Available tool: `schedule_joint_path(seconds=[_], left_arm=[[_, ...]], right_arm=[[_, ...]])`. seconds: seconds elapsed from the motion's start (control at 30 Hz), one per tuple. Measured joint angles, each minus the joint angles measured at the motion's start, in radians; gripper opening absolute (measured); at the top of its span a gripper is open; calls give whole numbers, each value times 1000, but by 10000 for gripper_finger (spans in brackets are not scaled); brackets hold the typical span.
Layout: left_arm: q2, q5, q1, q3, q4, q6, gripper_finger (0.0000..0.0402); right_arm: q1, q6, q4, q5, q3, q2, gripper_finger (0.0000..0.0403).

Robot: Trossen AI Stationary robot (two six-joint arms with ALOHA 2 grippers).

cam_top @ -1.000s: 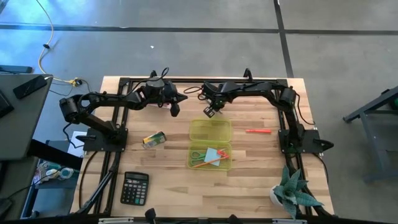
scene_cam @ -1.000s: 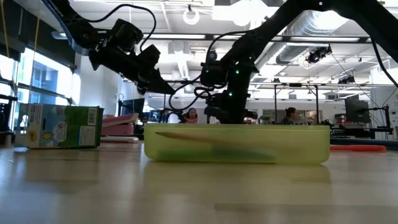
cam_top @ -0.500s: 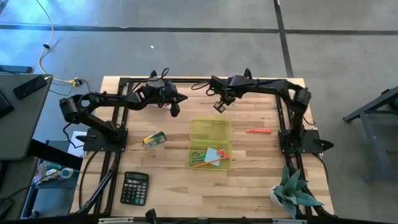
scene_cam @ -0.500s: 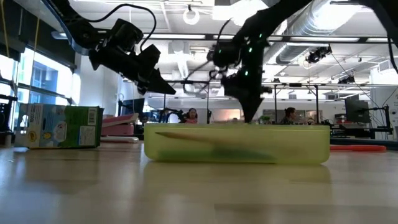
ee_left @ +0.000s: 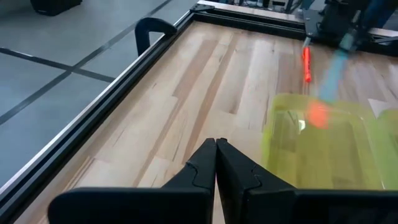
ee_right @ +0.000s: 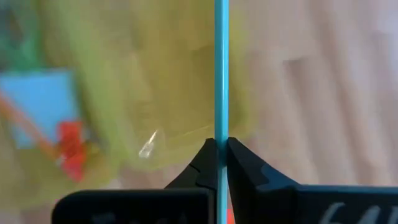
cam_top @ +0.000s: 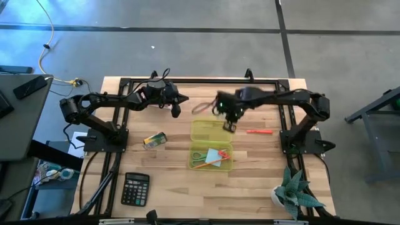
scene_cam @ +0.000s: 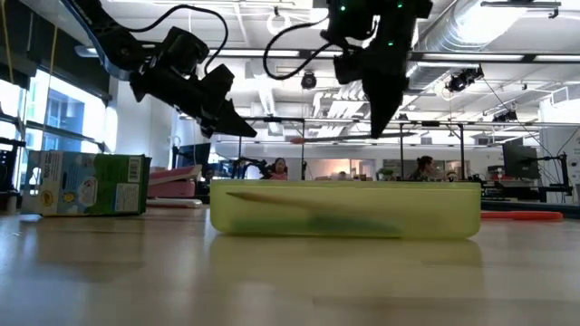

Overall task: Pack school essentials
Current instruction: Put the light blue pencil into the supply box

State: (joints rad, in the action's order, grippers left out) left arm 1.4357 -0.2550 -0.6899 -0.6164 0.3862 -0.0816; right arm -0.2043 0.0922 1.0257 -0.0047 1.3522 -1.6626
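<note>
A translucent yellow-green case lies open on the table, with its empty half (cam_top: 211, 131) on the far side. Its near half (cam_top: 211, 156) holds green-handled scissors (cam_top: 199, 156), a light-blue note pad (cam_top: 215, 154), an orange pencil (cam_top: 212, 162) and a tiny red piece (ee_right: 71, 148). My right gripper (cam_top: 229, 125) hangs above the empty half's far right corner, shut on a thin teal pencil (ee_right: 221, 74). The pencil shows blurred in the left wrist view (ee_left: 331, 74). My left gripper (cam_top: 177, 112) is shut on nothing, in the air to the far left of the case. The crayon box (cam_top: 154, 140) lies on the table to the left. My right gripper pinches the teal pencil's shaft (ee_right: 221, 138) between its two fingertips. The fingers point steeply down, and the pencil runs out forward from between them. The pencil is lifted clear, above the empty half of the case.
A red pen (cam_top: 259, 131) lies on the table right of the case. A calculator (cam_top: 135, 189) sits near the front left and a potted plant (cam_top: 294, 194) at the front right. Black frame rails (cam_top: 206, 80) border the far edge.
My right gripper has risen from table height behind the case. It has swung toward the table's right and near edges, over the empty half's far right corner, and rolled about its own axis. The teal pencil has gone up with it. My left arm has kept still.
</note>
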Motion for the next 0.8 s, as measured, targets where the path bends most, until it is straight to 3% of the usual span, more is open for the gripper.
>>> schedule_joint_path(seconds=[0.2,0.37,0.8], left_arm=[[0,0,0,0,0,0,0],[0,0,3,0,0,3,0],[0,0,43,0,3,0,0]], right_arm=[[148,-8,-112,-83,-95,3,3],[238,97,-234,-139,-129,3,3],[401,506,-417,-72,-159,-12,3]])
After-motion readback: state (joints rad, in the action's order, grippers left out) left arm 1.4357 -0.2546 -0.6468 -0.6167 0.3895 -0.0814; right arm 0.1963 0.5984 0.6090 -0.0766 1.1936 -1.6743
